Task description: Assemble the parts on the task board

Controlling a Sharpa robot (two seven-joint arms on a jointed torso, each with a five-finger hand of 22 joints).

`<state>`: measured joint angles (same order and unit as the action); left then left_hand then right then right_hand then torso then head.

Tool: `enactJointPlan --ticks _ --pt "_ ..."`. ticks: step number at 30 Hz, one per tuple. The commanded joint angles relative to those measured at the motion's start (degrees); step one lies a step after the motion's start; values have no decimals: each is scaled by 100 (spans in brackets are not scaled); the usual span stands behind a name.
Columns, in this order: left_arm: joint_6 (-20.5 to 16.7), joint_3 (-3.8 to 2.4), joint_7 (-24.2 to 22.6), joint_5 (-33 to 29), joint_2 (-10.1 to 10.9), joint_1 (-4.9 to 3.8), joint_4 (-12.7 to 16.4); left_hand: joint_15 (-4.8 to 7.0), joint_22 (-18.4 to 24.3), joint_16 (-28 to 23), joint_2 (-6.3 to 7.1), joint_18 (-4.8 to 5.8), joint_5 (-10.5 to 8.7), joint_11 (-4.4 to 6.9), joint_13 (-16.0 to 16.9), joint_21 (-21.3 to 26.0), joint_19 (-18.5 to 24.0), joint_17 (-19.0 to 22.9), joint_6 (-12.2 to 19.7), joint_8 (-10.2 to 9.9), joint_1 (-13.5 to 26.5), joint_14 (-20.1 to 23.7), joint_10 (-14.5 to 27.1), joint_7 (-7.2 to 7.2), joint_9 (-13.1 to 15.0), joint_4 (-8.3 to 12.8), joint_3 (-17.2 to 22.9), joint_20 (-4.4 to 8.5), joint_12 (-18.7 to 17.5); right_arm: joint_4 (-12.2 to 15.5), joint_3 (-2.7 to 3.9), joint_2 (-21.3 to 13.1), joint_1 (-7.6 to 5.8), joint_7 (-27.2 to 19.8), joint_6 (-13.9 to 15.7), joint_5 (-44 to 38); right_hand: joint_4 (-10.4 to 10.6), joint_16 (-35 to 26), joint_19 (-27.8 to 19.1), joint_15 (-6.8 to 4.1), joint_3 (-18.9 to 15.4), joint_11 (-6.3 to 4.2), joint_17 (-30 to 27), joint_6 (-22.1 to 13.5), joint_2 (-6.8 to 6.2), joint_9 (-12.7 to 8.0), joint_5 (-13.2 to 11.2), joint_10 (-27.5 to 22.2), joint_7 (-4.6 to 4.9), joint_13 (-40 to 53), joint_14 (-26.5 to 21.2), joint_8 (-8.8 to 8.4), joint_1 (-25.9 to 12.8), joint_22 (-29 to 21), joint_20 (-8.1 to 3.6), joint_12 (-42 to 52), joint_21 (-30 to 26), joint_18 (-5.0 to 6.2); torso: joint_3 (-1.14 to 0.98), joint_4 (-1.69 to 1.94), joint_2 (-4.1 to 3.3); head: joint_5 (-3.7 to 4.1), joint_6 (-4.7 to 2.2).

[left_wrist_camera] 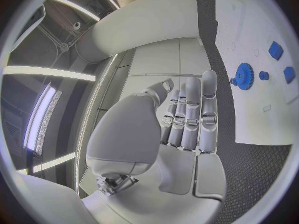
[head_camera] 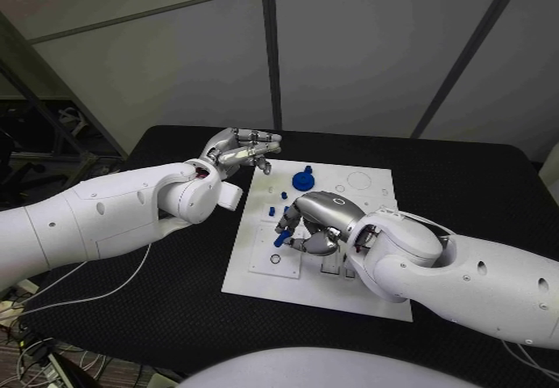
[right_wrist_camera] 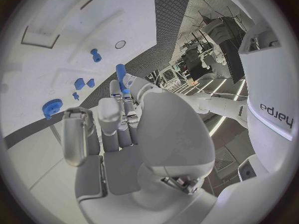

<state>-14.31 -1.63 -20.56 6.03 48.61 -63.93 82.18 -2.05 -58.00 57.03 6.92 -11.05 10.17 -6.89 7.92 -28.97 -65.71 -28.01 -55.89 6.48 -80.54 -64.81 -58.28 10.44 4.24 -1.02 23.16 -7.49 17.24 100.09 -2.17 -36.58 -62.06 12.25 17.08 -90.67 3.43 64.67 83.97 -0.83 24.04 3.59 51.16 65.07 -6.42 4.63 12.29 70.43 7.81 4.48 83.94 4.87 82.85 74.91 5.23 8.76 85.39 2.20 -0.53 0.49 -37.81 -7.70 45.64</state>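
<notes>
Head view: one white flat rectangular task board (head_camera: 361,179) on the black table (head_camera: 466,174). Left hand (head_camera: 239,150) hovers just off the board's far-left corner, fingers loosely curled, nothing in them. Right hand (head_camera: 317,220) sits over the board's middle, pinching one blue peg (head_camera: 282,238), a smooth short cylinder, at its fingertips. One blue toothed gear (head_camera: 304,179) lies on the board just beyond the right hand. A few small blue parts (head_camera: 283,210) sit beside the right hand's far-left side; exact count unclear.

Left wrist view: left hand (left_wrist_camera: 187,129) metallic silver, fingers straight and pressed side by side, holding nothing. Beyond the fingertips on the board (left_wrist_camera: 249,119): one gear (left_wrist_camera: 243,75), three small blue parts (left_wrist_camera: 276,50).

Right wrist view: right hand (right_wrist_camera: 124,129) pinches the peg (right_wrist_camera: 121,76) between thumb and fingertip. Past it on the board (right_wrist_camera: 56,45): one gear (right_wrist_camera: 52,106), four small blue parts (right_wrist_camera: 79,83).
</notes>
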Motion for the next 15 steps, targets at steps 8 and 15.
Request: enactJointPlan --ticks 8,15 --pt "54 -6 -9 -9 -36 -8 -19 6 -7 17 -24 64 21 11 -7 -11 24 6 23 38 -5 45 39 30 -10 14 10 15 21 -166 -97 209 43 -107 -203 -201 -6 38 237 -29 33 5 -6 19 -66 7 16 25 7 2 91 31 -2 984 -21 -40 21 -70 -4 4 7 -64 19" --pt "56 -6 -5 -9 -41 -8 -23 6 -7 17 -24 64 21 11 -7 -11 24 6 23 38 -5 45 39 30 -10 14 10 15 21 -228 -148 263 63 -74 -315 -365 -6 43 238 -28 36 6 -1 20 -61 7 21 26 8 2 91 29 -2 986 -21 -45 23 -70 -1 -7 6 -84 30"
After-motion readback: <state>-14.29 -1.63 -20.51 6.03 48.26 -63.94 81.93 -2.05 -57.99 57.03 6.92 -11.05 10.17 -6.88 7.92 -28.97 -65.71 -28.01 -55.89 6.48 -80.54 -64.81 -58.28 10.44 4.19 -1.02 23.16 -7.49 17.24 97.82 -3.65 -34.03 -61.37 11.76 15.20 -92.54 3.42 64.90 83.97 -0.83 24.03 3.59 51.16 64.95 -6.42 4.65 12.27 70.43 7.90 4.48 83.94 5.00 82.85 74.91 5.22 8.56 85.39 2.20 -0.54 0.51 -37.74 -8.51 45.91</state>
